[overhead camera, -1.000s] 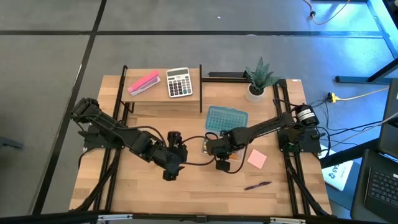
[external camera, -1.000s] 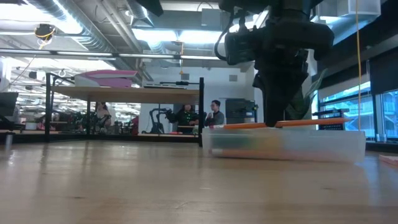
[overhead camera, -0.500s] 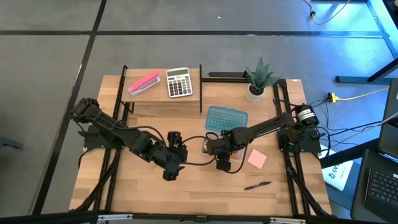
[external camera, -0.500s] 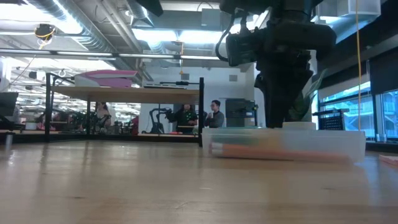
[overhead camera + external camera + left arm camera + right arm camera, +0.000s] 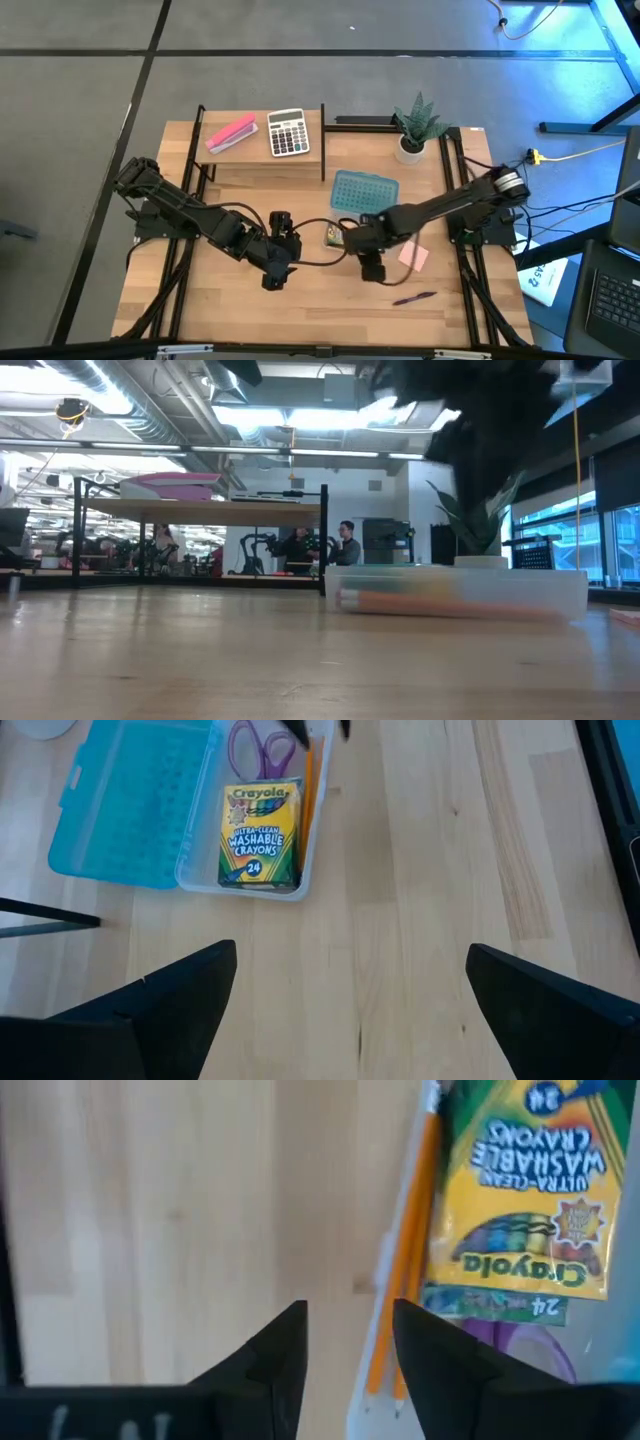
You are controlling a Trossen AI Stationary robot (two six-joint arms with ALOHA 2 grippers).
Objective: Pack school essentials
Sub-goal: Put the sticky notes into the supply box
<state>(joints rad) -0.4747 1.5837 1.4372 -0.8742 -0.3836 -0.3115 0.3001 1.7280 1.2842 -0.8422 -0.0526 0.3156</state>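
1. Our right gripper (image 5: 371, 268) hovers over the tabletop (image 5: 230, 300), its fingers (image 5: 280, 1355) parted slightly and holding nothing.
2. Just at its ten o'clock sits the clear box (image 5: 305, 830), holding the crayon box (image 5: 260, 835), purple scissors (image 5: 262, 748) and orange pencils (image 5: 405, 1270).
3. Our left gripper (image 5: 272, 280) waits at nine o'clock, its fingers (image 5: 160, 995) spread wide.
4. The pink notepad (image 5: 417, 257) lies at three o'clock, the purple pen (image 5: 413, 297) at five.

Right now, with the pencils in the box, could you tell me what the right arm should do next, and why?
Probably carry the right pincer to the square pink notepad just beside it: the orange pencils already lie in the clear plastic box, and nothing shows between the fingers.
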